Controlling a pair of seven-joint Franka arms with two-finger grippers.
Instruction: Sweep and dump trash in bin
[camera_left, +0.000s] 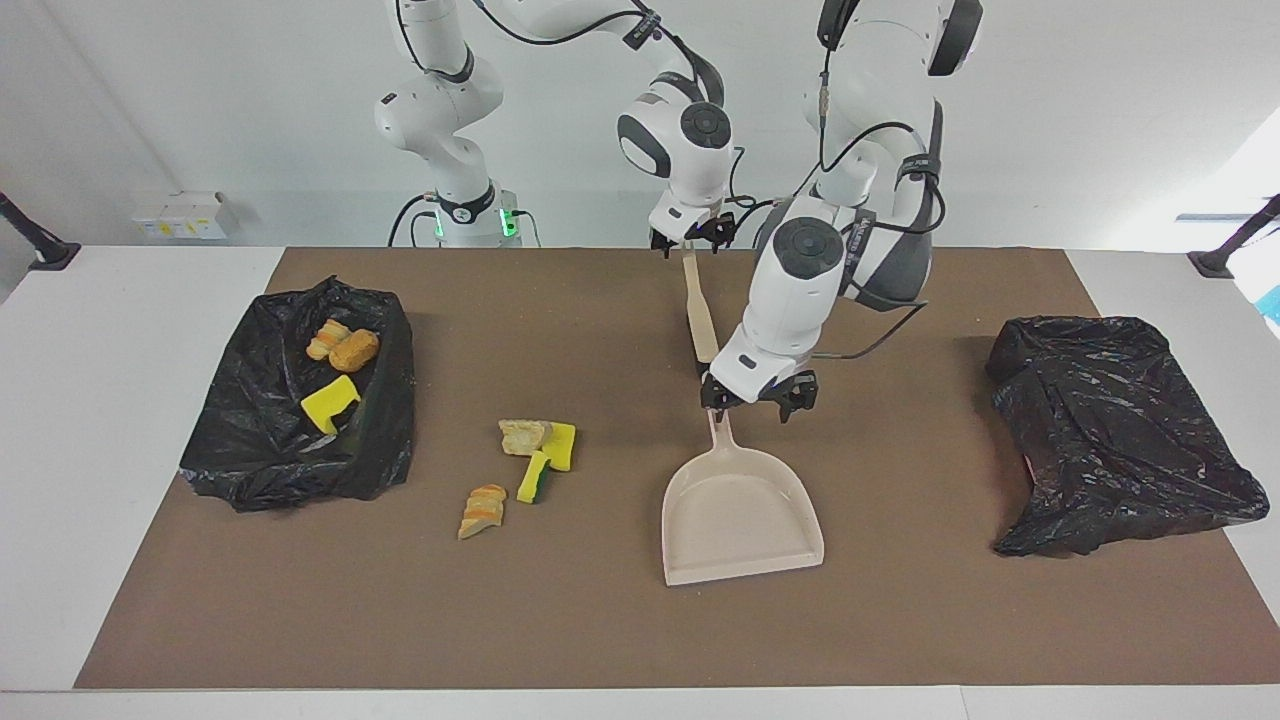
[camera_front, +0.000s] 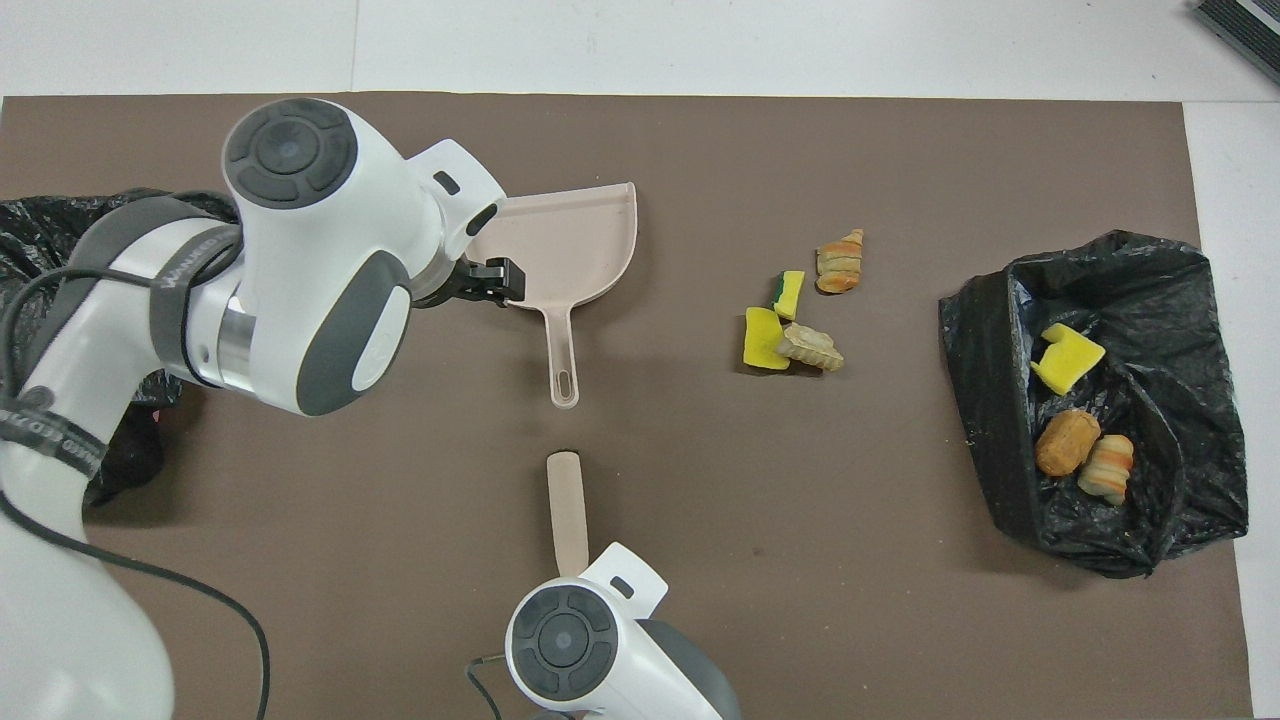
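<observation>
**Four scraps on the mat, three already binned**

At the middle of the desk (camera_left: 60, 420), on the brown mat (camera_left: 900, 620), the dustpan (camera_left: 742, 518) lies flat with its handle pointing toward the robots at twelve o'clock in the facing view. That suits the left end effector (camera_left: 757, 394), which hangs well above the handle's pan end. Its fingers look spread, and they do not touch the handle. I judge it is either about to take hold or has just let go.

The right end effector (camera_left: 690, 240) is over the edge of the mat nearest the robots, at the top of the brush handle (camera_left: 698, 310). It is not gripping that handle. The brush lies in line with the dustpan, nearer to the robots, so each arm has its own tool within reach.

The loose trash (camera_left: 520, 465) sits at about nine o'clock from the dustpan, toward the right arm's end. It is four bits: a tan bread chunk touching a yellow sponge piece, a green-backed sponge piece just beside them, and a striped orange bread slice a little apart. They look light and should slide easily.

The open black bin bag (camera_left: 250, 440) at that end already holds a yellow sponge piece and two bread chunks. A second black bag (camera_left: 1120, 430) lies crumpled at the left arm's end.
</observation>
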